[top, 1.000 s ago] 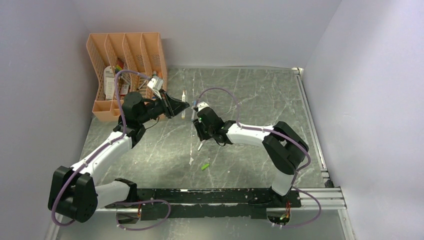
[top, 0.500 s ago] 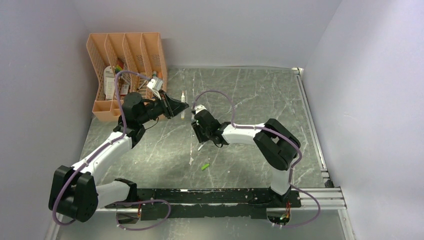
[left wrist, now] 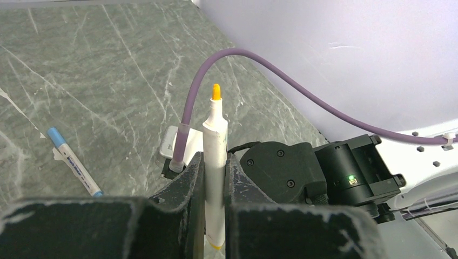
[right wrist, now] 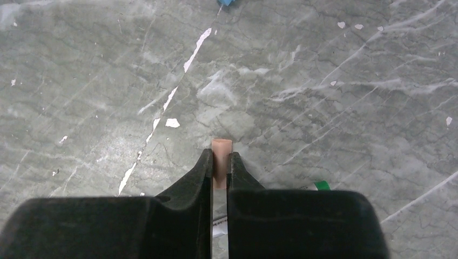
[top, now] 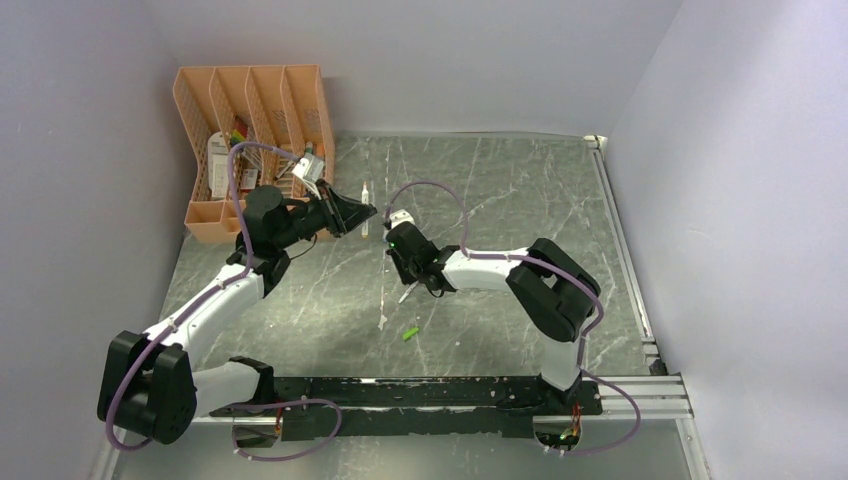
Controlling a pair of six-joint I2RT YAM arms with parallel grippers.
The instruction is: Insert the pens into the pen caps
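Note:
My left gripper (top: pixel 362 212) (left wrist: pixel 214 159) is shut on a white pen (left wrist: pixel 215 145) with an orange tip (left wrist: pixel 216 91), which sticks up past the fingers. My right gripper (top: pixel 398 258) (right wrist: pixel 220 154) is shut on the orange-pink cap (right wrist: pixel 221 147), down on the table just right of the left gripper. A blue-tipped pen (left wrist: pixel 73 162) lies on the table. A third pen (top: pixel 403 292) lies under my right gripper, its green tip (right wrist: pixel 322 185) showing. The green cap (top: pixel 410 332) lies nearer the front. The blue cap is not clearly seen.
A peach mesh organiser (top: pixel 250 130) with stationery stands at the back left, close behind my left arm. Walls close in the table on the left, back and right. Long white scratch streaks (right wrist: pixel 162 108) mark the grey tabletop.
My right gripper with the orange-pink cap has shifted slightly left, toward the left gripper, and its elbow has swung left. The left gripper with the pen has barely moved.

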